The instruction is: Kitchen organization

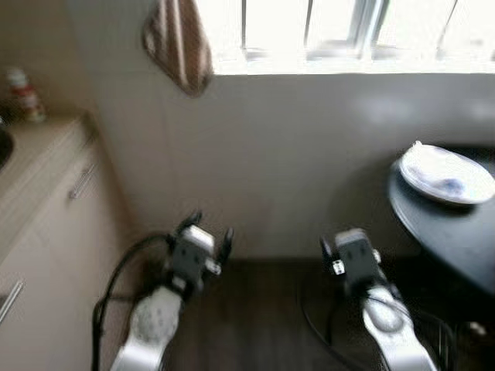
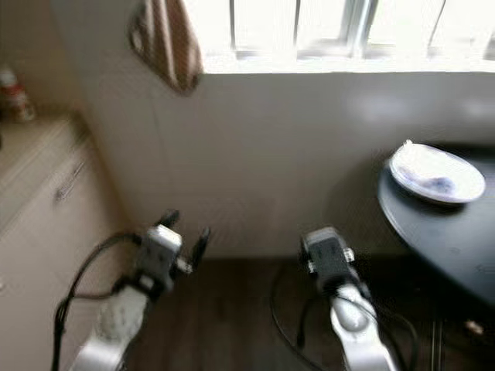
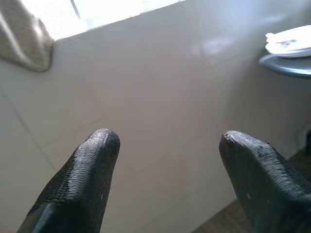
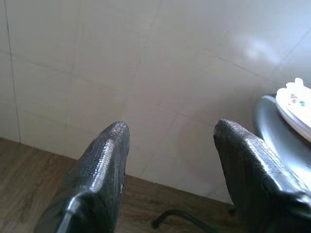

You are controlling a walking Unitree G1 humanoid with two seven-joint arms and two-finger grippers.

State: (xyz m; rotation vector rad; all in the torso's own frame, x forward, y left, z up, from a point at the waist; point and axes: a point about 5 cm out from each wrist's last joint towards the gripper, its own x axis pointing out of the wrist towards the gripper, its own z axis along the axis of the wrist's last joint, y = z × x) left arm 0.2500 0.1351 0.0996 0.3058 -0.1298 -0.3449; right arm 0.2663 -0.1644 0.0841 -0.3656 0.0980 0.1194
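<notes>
Ahead: tiled wall [image 1: 294,162]; left gripper [image 3: 165,145], right gripper [image 4: 170,141] fingers spread, empty; round table [image 1: 448,232] edge right, plate [image 1: 445,174] near rim.

Pale tiled wall [image 1: 294,162] dead ahead, with a bright, washed-out window [image 1: 348,31] at twelve o'clock. Beige cabinets [image 1: 54,224] and counter [image 1: 35,151] at nine o'clock, round dark table [image 1: 448,232] at three. Dark wood floor [image 1: 255,317] at six o'clock.

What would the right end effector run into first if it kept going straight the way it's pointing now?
Most likely the white tiled wall beneath the window; the right end effector is open, with bare tile between its fingers. The round dark table sits off to one side, though depth is uncertain.
</notes>
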